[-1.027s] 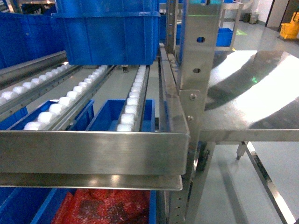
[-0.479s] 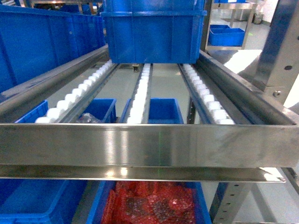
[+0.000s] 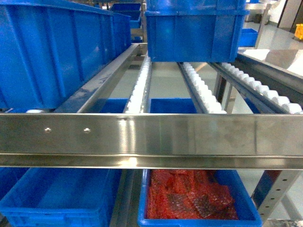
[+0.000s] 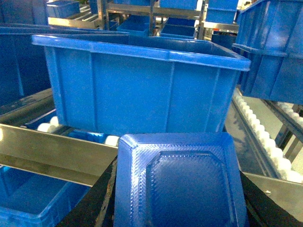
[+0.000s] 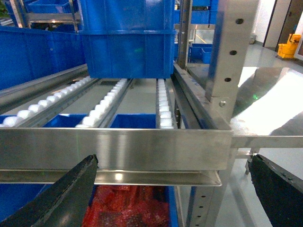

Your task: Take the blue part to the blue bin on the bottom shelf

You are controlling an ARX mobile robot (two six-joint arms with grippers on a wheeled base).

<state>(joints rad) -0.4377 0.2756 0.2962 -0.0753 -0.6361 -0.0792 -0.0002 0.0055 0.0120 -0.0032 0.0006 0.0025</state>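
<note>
The blue part, a dark-blue block with a raised textured face, fills the bottom of the left wrist view. My left gripper is shut on it, one black finger on each side. It hangs in front of the rack's steel front rail. The blue bin sits empty at the lower left of the head view, below that rail, and shows again as the blue bin. A steel rail of the bottom shelf shows beside it. My right gripper stands open and empty. Neither gripper shows in the head view.
A like crate holding red bubble-wrap bags sits right of the blue bin. On the roller level above stand a big blue crate at the left and another at the back. A steel front rail crosses the view. An upright post stands at the right.
The head view has swung left along the rack. The steel table on the right has mostly left the view, and the big left crate and the empty lower bin have come in.
</note>
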